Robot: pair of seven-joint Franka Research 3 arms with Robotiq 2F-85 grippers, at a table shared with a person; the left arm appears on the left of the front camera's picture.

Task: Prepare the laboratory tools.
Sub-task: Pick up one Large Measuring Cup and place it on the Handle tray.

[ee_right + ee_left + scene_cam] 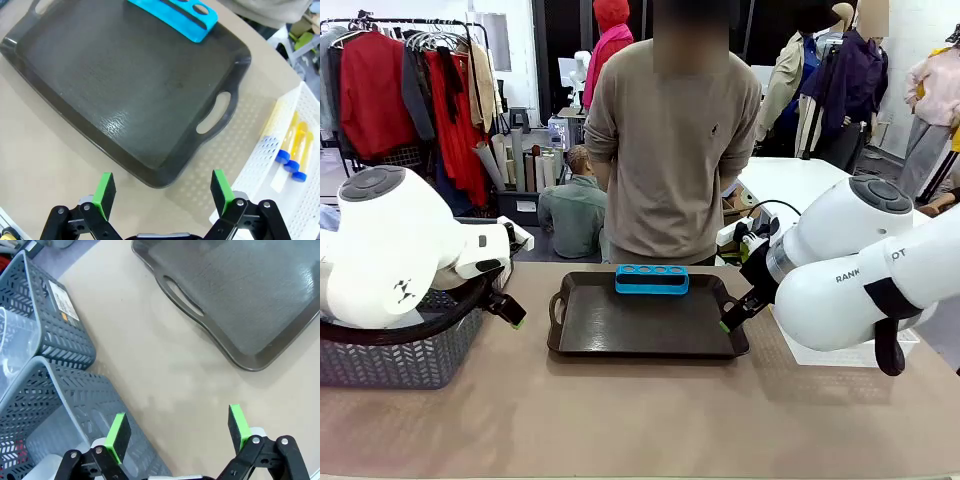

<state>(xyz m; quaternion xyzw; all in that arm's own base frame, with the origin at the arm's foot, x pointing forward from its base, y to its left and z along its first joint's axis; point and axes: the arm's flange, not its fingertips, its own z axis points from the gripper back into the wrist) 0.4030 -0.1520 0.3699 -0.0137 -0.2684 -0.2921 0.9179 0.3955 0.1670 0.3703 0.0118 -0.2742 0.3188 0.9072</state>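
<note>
Right wrist view | R gripper & L gripper stood wide, empty | tubes lower right: prob best gripped singly, mid-body.

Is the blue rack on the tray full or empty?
Empty. The blue rack shows open holes with no caps above them; blue-capped tubes lie in the white basket.

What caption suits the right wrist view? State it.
Open right gripper near black tray holding blue rack; capped tubes in white basket.
</note>
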